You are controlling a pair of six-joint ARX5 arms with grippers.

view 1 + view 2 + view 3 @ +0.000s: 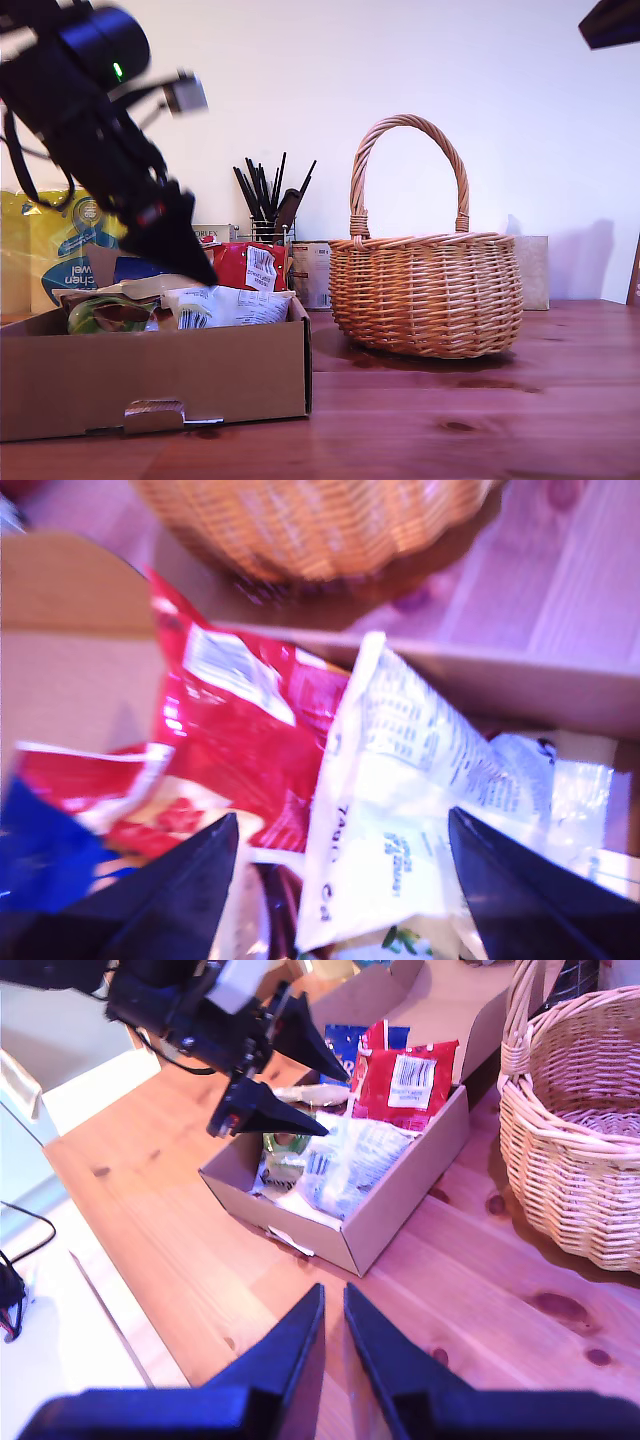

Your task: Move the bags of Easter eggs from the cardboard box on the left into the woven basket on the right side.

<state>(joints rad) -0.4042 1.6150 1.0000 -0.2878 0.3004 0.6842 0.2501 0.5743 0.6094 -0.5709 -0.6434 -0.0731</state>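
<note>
The cardboard box (150, 375) stands at the exterior view's left with several bags of Easter eggs in it. A red bag (245, 265) leans at the back, a white one (225, 305) lies in front, and a green one (105, 312) is beside it. My first gripper (195, 265) hangs open just over them. In the first wrist view its fingers straddle the white bag (400, 810) without touching, next to the red bag (240, 730). The woven basket (425, 290) stands at the exterior view's right. My second gripper (333, 1290) is shut on nothing, high above the table (480, 1300) in front of the box (400, 1205).
Behind the box are a yellow-and-blue towel pack (60, 250), a small white carton (215, 233) and a wire pot of black utensils (268, 205). A pale carton (530, 270) stands behind the basket. A dark arm part (610, 20) shows at the exterior view's top right corner.
</note>
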